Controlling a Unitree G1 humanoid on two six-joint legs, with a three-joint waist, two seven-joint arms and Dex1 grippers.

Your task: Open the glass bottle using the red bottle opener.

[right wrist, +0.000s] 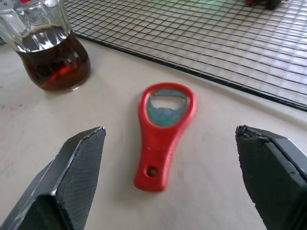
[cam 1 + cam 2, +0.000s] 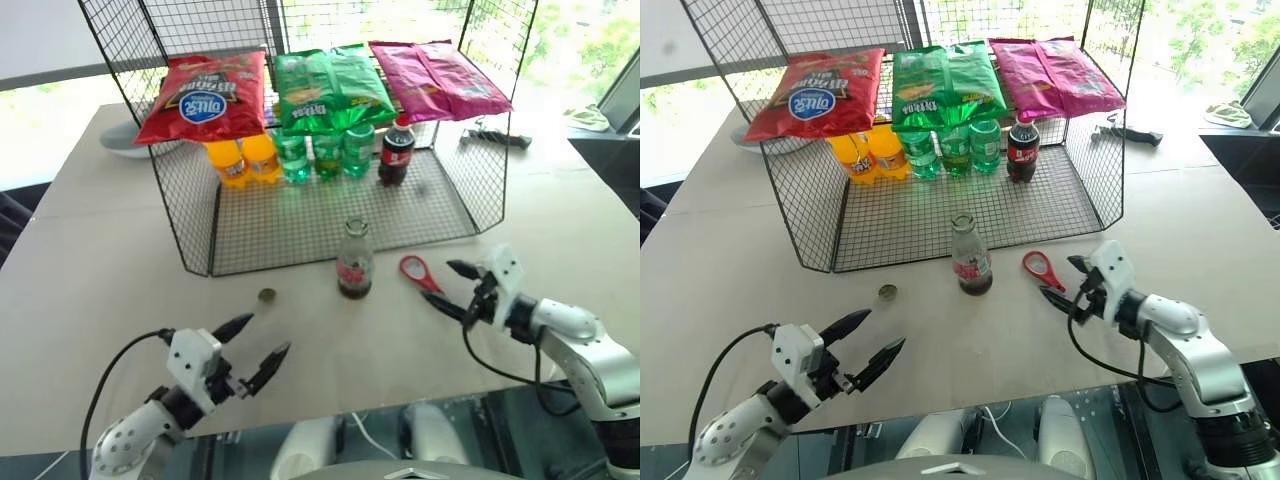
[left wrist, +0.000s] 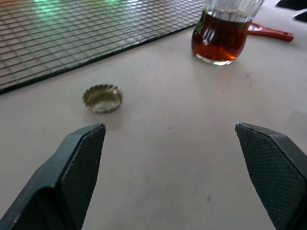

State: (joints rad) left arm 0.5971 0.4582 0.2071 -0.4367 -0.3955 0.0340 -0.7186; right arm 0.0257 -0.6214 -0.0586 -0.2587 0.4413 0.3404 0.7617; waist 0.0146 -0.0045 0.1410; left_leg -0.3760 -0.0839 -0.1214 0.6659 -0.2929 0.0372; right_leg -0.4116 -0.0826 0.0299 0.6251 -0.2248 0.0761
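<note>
Right wrist view: opener [image 1: 164, 134] lies flat, right of the bottle [image 2: 354, 262]; thin, stiff, best pinched at its handle. Both the left gripper [image 2: 253, 349] and right gripper [image 2: 452, 288] gape empty.

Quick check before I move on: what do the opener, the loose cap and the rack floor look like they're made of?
Red bottle opener: glossy red shell, probably plastic, around a dull grey metal-looking insert in the head. Bottle cap: thin crimped metal, gold-toned and shiny, lying on the table. Rack floor: thin dark wire grid, likely coated metal.
</note>
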